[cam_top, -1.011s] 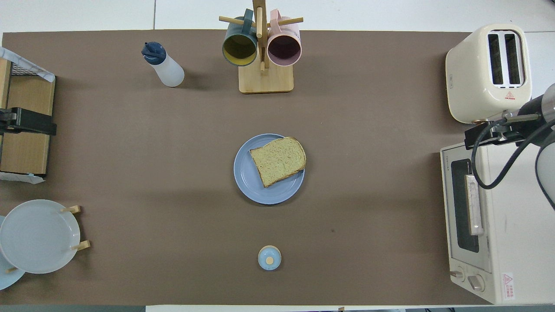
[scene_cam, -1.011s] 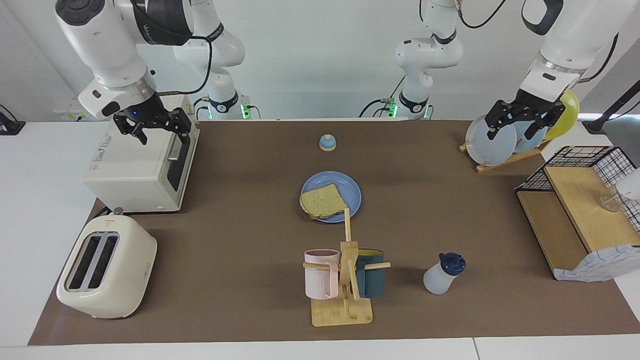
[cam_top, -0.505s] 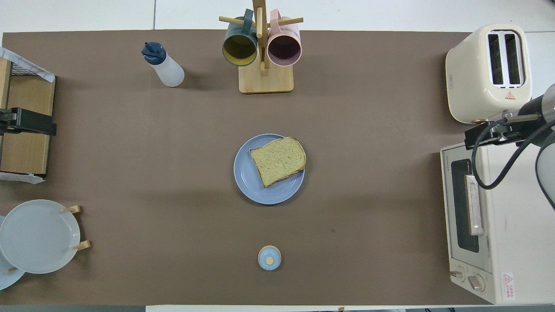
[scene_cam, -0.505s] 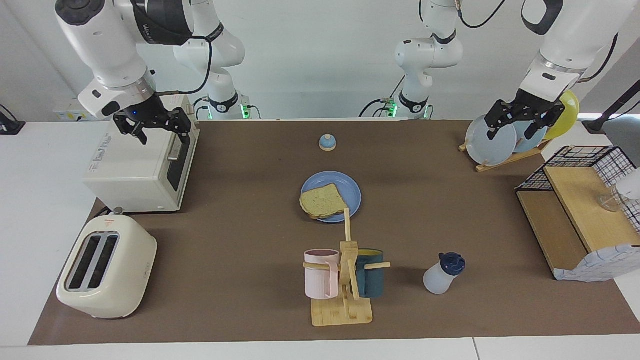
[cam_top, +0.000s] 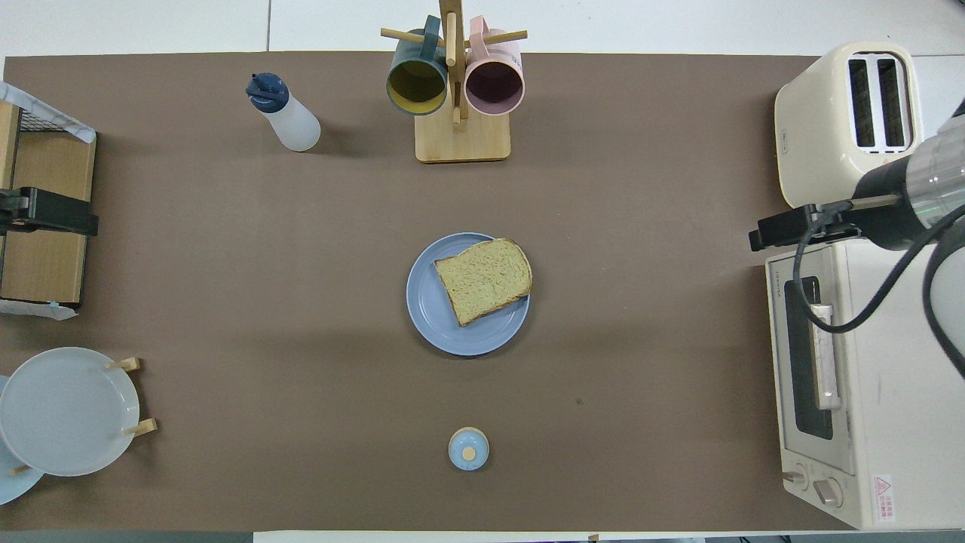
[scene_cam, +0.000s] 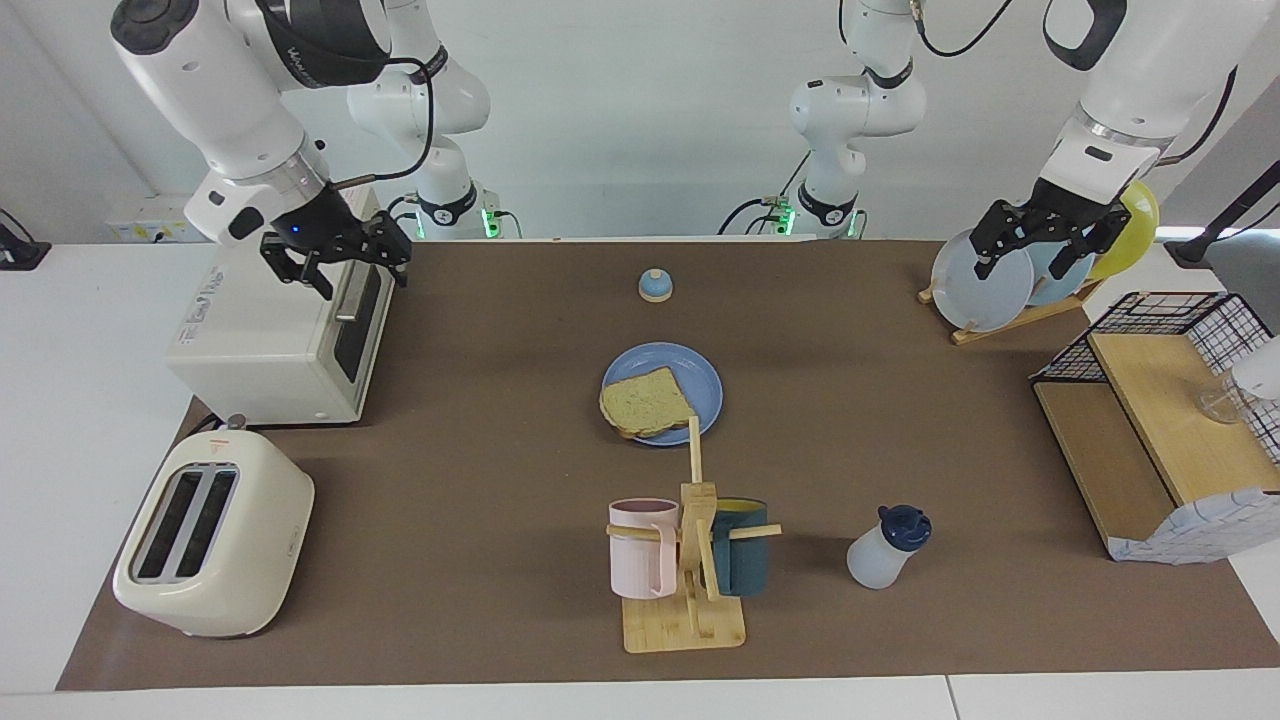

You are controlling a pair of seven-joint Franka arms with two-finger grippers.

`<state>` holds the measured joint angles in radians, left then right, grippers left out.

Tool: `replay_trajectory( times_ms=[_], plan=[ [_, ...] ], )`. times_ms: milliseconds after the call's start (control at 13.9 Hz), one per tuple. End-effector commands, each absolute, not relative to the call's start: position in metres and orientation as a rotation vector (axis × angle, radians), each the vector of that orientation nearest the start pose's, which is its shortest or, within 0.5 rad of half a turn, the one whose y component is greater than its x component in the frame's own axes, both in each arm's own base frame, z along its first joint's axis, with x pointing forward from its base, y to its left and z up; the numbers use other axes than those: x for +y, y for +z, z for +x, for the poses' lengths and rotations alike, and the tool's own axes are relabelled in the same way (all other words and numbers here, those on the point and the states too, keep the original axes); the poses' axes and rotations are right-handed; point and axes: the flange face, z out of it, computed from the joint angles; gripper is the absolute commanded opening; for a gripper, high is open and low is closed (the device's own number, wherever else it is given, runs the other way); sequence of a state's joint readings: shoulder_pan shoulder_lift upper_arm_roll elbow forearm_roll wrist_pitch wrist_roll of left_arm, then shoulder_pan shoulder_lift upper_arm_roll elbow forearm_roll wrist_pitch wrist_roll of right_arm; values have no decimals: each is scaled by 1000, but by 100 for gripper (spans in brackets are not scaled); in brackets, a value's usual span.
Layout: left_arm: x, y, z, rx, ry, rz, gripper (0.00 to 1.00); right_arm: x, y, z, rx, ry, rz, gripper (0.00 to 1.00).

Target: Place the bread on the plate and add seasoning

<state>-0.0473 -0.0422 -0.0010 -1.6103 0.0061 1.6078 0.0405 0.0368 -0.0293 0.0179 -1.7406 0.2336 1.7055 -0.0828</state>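
overhead view clips both arms: left end effector (scene_cam: pixel 1040 248) shows only as a dark bar at the frame edge, right end effector (scene_cam: pixel 335 262) partly cut. both released, empty. right one hangs over the toaster oven (scene_cam: pixel 280 335); left one near the wooden box. bread (scene_cam: pixel 648 403) lies flat on the plate (scene_cam: pixel 700 385), mid tabletop (scene_cam: pixel 900 420), well apart from both, one corner overhanging the rim. seasoning (scene_cam: pixel 886 547) stands beside the mug tree (scene_cam: pixel 693 560), toward the left arm's end, tilted, nozzle cap up.
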Motion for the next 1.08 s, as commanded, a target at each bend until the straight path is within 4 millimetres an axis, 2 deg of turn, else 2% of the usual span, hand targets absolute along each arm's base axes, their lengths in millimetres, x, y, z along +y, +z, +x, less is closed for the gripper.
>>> replay_trajectory(
  times_ms=[0,72,217,289,433,505,650,794,866,938,1011],
  plan=[
    [-23,633,537,132,-60,-3126,100,111,528,546,-202,-42,-2792,100],
    [-24,633,537,135,-62,-3126,100,141,499,554,-201,-34,-2742,100],
    [-24,633,537,135,-63,-3126,100,184,453,562,-209,-84,-2723,100],
    [-24,634,537,135,-65,-3126,100,203,433,561,-219,-98,-2720,100],
    [-23,633,537,132,-62,-3126,100,228,408,557,-208,-147,-2710,100],
    [-23,633,537,132,-60,-3126,100,230,404,555,-202,-154,-2714,100],
    [-24,634,537,135,-65,-3126,100,224,402,555,-193,-121,-2716,100],
    [-24,633,537,135,-62,-3126,100,218,408,556,-187,-71,-2715,100],
    [-23,634,537,132,-65,-3126,100,208,417,560,-186,-49,-2723,100],
    [-23,633,537,132,-60,-3126,100,188,428,567,-180,-23,-2740,100],
    [-26,634,537,139,-70,-3126,100,160,447,574,-191,-31,-2788,100]
  ],
)
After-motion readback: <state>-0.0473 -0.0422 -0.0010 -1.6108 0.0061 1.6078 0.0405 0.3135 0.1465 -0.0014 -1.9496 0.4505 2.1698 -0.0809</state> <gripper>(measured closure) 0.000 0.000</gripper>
